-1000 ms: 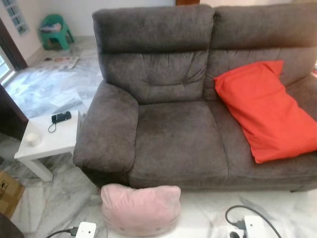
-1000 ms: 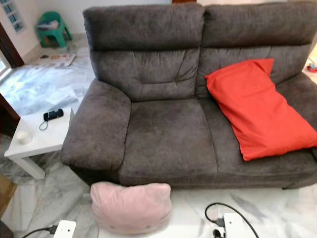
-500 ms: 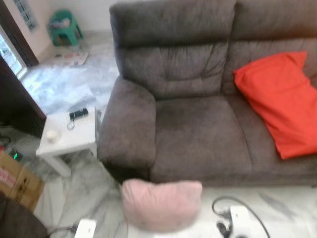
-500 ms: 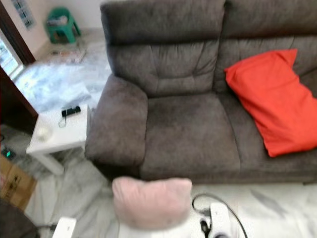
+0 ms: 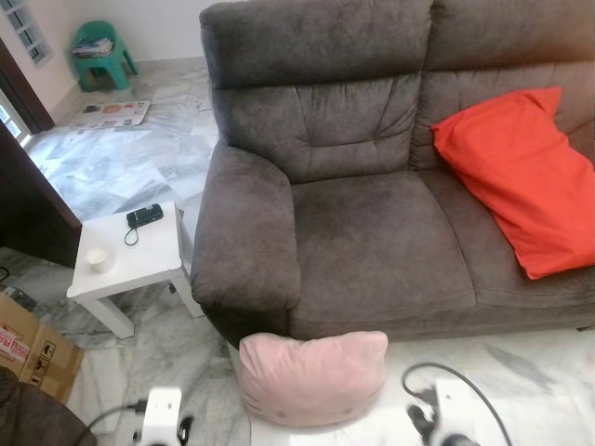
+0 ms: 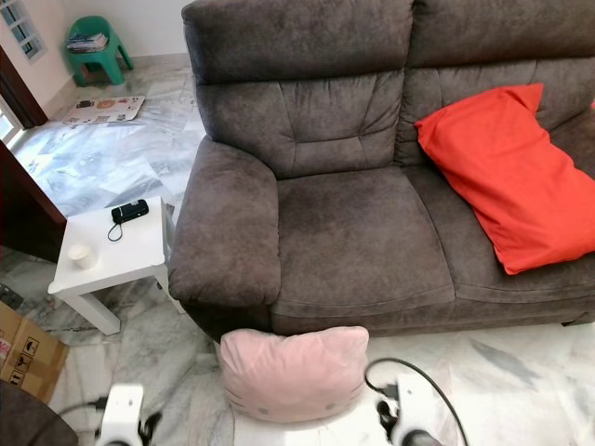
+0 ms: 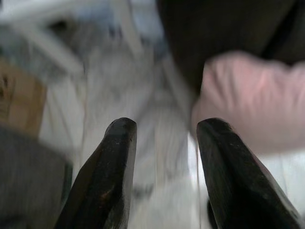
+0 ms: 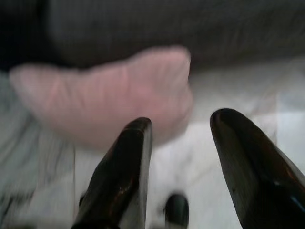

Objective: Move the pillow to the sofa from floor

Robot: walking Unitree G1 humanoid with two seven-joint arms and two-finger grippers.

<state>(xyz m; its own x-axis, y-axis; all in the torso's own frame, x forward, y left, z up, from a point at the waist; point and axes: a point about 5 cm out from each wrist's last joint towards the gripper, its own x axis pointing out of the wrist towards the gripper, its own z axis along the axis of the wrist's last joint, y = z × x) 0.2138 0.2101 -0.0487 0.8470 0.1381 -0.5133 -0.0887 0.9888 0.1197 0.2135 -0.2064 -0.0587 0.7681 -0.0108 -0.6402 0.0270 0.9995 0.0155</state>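
Head views: pink pillow (image 5: 313,378) on the marble floor (image 5: 121,167), upright, leaning against the front base of the grey sofa (image 5: 372,232) below its left armrest; faint cat-face marking on its lower front; sofa seat cushions bare apart from a red pillow (image 5: 521,177) slanted against the right backrest; white side table (image 6: 112,255) just beside the armrest, carrying a small black device (image 6: 129,211) with a cord and a small white cup (image 6: 82,255); green plastic stool (image 5: 99,54) far back near the wall; cardboard box (image 5: 28,348) at the lower left edge; both arms low at the bottom edge, one white wrist housing either side of the pillow, the left (image 5: 163,415) beside its left corner, the right (image 5: 460,413) beside its right corner with a black cable looped over it.

Left wrist view: blurred; left gripper (image 7: 162,143) angled down toward the floor, its two black fingers (image 7: 112,176) spread apart with nothing between them; pink pillow ahead and off to one side, apart from the fingertips.

Right wrist view: blurred; right gripper (image 8: 183,138) pointing at the pillow's lower edge, fingers (image 8: 121,171) spread, holding nothing; pillow close in front against the dark sofa base; contact cannot be told.
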